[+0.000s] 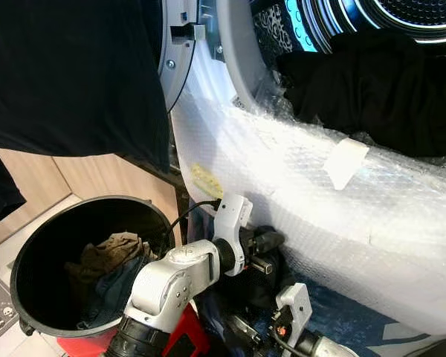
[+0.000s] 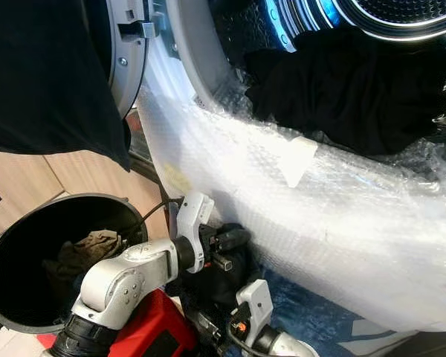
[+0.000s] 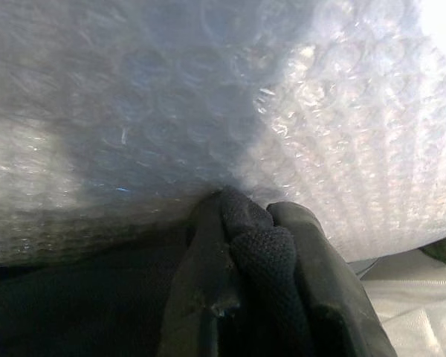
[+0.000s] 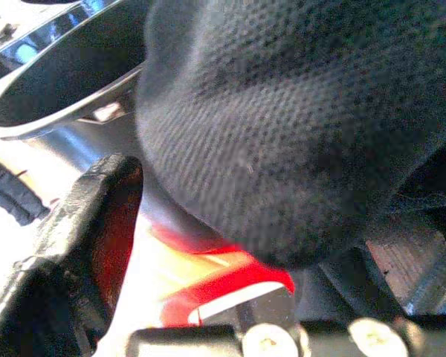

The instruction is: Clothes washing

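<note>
Bubble-wrapped washer front (image 1: 342, 201) beside left pincer (image 3: 256, 223), clamped on black cloth (image 3: 264, 253); right pincer's grip indiscernible.

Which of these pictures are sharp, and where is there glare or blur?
Left eye view: sharp; glare whitens the bubble wrap beneath the washing machine drum. Left wrist view: bubble wrap soft and shaded, blown out toward one corner; left tool pinches black cloth. Right wrist view: dark knit fabric too near, blurred.
</note>
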Available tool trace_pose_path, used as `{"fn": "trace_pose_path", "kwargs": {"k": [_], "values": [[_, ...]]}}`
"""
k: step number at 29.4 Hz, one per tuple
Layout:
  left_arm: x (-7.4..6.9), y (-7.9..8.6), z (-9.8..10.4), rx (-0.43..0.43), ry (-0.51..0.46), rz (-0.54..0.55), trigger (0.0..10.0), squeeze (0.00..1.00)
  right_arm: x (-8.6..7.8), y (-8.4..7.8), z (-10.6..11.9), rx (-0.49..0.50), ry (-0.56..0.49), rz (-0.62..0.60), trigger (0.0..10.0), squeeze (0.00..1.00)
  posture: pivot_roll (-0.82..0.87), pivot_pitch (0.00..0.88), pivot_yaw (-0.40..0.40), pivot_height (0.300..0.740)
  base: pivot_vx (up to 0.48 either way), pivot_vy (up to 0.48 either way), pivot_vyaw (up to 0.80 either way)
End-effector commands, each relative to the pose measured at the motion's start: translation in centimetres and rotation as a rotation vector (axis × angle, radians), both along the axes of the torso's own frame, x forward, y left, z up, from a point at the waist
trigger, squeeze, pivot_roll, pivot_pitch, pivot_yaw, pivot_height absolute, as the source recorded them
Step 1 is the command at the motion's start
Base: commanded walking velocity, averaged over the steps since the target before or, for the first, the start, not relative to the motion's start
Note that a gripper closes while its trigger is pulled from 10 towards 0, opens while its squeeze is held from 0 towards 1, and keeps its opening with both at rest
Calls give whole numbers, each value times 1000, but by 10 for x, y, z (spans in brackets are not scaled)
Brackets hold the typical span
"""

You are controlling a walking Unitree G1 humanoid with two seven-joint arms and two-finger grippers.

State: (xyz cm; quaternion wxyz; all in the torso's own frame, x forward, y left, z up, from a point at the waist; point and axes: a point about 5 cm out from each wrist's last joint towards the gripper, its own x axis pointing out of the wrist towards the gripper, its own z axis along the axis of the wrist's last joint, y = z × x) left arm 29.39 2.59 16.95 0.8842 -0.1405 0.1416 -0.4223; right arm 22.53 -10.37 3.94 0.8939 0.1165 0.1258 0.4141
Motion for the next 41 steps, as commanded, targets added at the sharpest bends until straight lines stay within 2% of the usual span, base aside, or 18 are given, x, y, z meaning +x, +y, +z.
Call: {"fn": "trace_pose_path", "kwargs": {"k": [1, 5, 6, 7, 11, 14, 16, 17, 22, 31, 33, 35, 38, 41], "values": [[-1, -14, 24, -73, -62, -46, 0, 0, 4, 4, 6, -4, -23, -44, 10000, 0, 43, 118, -35, 740, 0, 0, 0], [-4, -16, 24, -104, -39, -79, 0, 0, 3, 8, 7, 0, -30, -39, 10000, 0, 40, 117, -36, 740, 0, 0, 0], [-15, -16, 20, -98, -32, -158, 0, 0, -4, 10, 7, -1, -39, 3, 10000, 0, 33, 119, -30, 740, 0, 0, 0], [-21, -13, 15, -65, -28, -193, 0, 0, -6, 9, 6, -10, -38, 16, 10000, 0, 31, 119, -29, 740, 0, 0, 0], [-41, 1, 5, -13, -16, -254, 0, 0, -9, -1, 5, -39, -34, 8, 10000, 0, 26, 125, -23, 740, 0, 0, 0], [-50, 9, 7, -14, -15, -277, 0, 0, -9, -5, 6, -40, -33, -3, 10000, 0, 41, 136, -25, 740, 0, 0, 0], [-54, 12, 13, -47, -6, -294, 0, 0, -10, -6, 9, -36, -35, 0, 10000, 0, 44, 139, -28, 740, 0, 0, 0], [-54, 12, 13, -47, -6, -294, 0, 0, -10, -6, 9, -36, -35, 0, 10000, 0, 44, 139, -28, 740, 0, 0, 0], [-72, 9, 20, -60, -4, -384, 0, 0, -1, -12, 14, -50, -43, -67, 10000, 0, 44, 146, -32, 740, 0, 0, 0], [-71, 9, 23, -72, 22, -386, 0, 0, 1, -2, 16, -5, -33, -82, 10000, 0, 38, 148, -27, 740, 0, 0, 0], [-71, 10, 23, -64, 19, -383, 0, 0, 5, -1, 18, 49, -38, -146, 10000, 0, 44, 152, -25, 740, 0, 0, 0], [-71, 11, 23, -61, 20, -382, 0, 0, 6, -1, 19, 65, -38, -162, 10000, 0, 44, 152, -25, 740, 0, 0, 0], [-70, 12, 26, -74, 13, -370, 0, 0, 9, -1, 23, 157, -27, -197, 10000, 0, 45, 153, -24, 740, 0, 0, 0], [-67, 14, 26, -65, 17, -356, 0, 0, 10, 0, 26, 187, -28, -204, 10000, 0, 45, 153, -24, 740, 0, 0, 0]]}}
